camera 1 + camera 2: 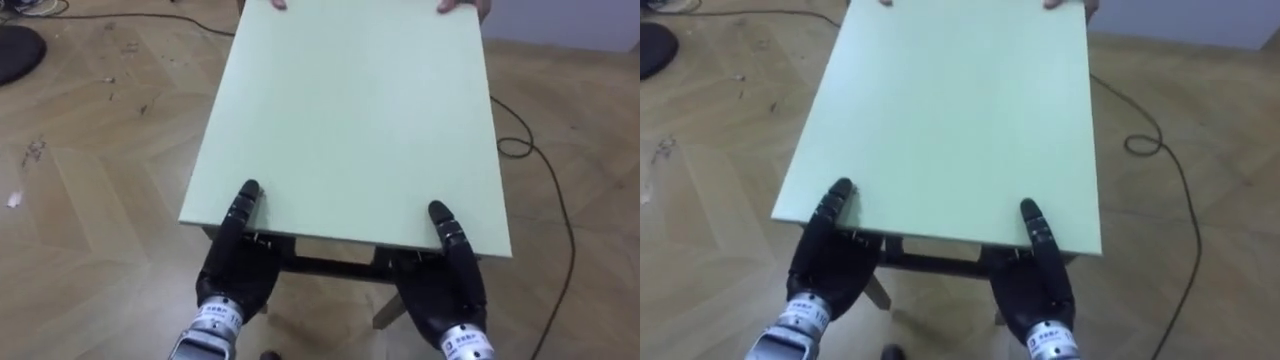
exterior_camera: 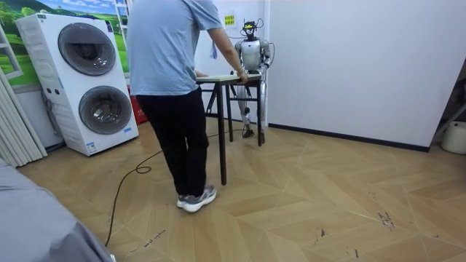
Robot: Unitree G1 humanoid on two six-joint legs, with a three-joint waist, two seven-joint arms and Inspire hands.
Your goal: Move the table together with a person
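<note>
Plainly, your left hand and right hand clamp the table's near edge, thumbs on top, with the person holding its far end; expect it stiff, fairly heavy and smooth-topped, so grip near the corners.

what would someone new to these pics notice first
A pale green table top lies mid eye view, the robot's left hand and right hand at its near edge. A person in a blue shirt holds the far edge, back to the room camera. Stacked white washing machines stand at the room view's left.
</note>
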